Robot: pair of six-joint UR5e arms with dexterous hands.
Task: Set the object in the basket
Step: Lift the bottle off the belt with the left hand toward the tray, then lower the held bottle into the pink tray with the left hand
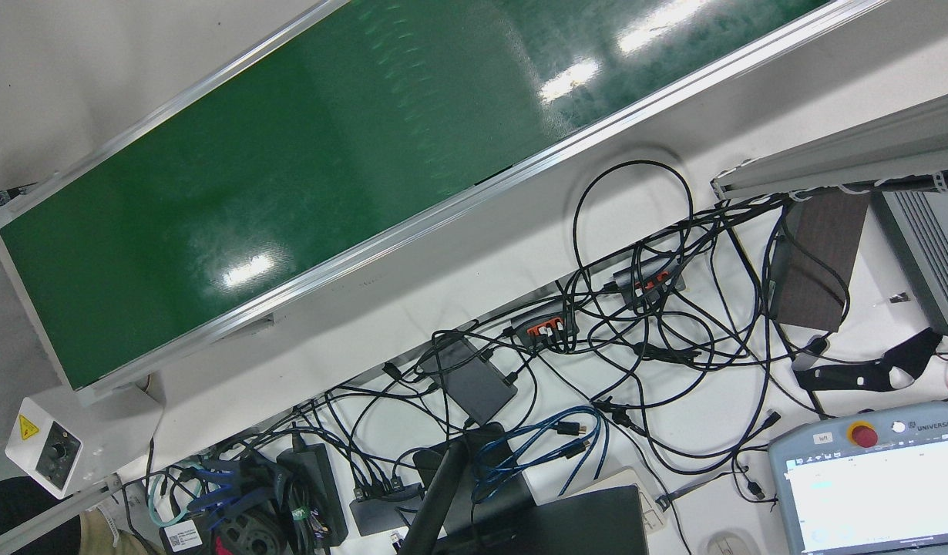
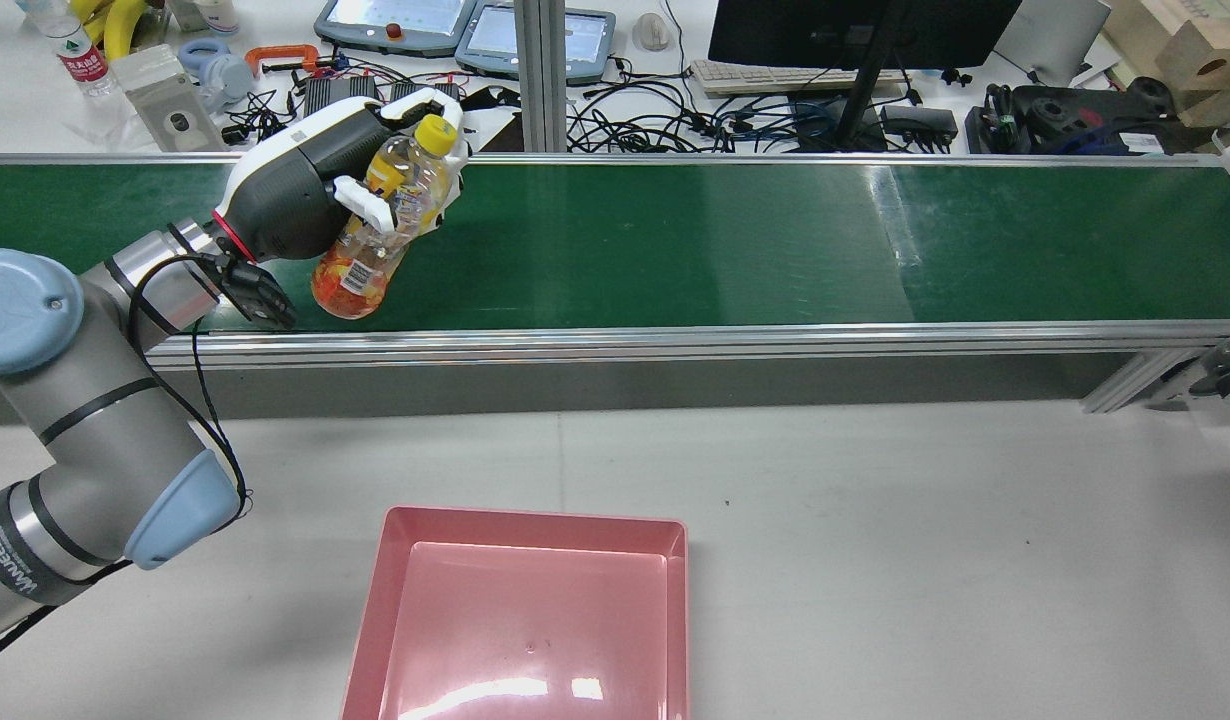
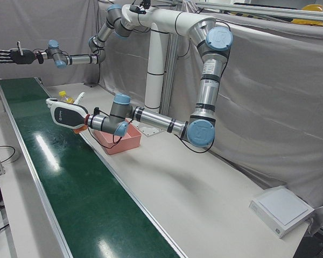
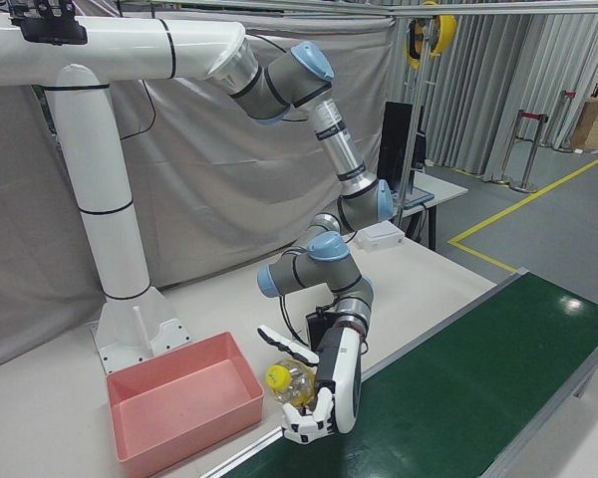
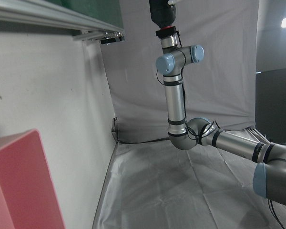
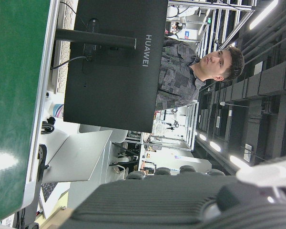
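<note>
Grey tabletop (image 2: 875,560) fills the near side of the station in the rear view, with the pink basket (image 2: 665,620) resting on it at the front edge; the basket is empty, its floor bare and glossy; beyond it runs the green conveyor belt (image 2: 775,245), with nothing lying on its visible length; beyond that again, a cluttered desk of cables, pendants and a monitor.

Left hand (image 2: 305,185) hangs above the belt, fingers wrapped round a drink bottle (image 2: 380,235) with a yellow cap; the bottle is tilted, cap away from the robot, base towards the table, and clear of the belt; it holds orange liquid in its lower part. Right hand (image 3: 9,55) is raised high and well away at the far end of the belt, fingers spread, holding nothing.

Risks, as judged: the grip sits on the upper half of a smooth bottle, so the liquid-heavy base may swing or slip during the carry; the basket walls are low, so an early or high release could let the bottle roll, bounce out, or strike the rim.
</note>
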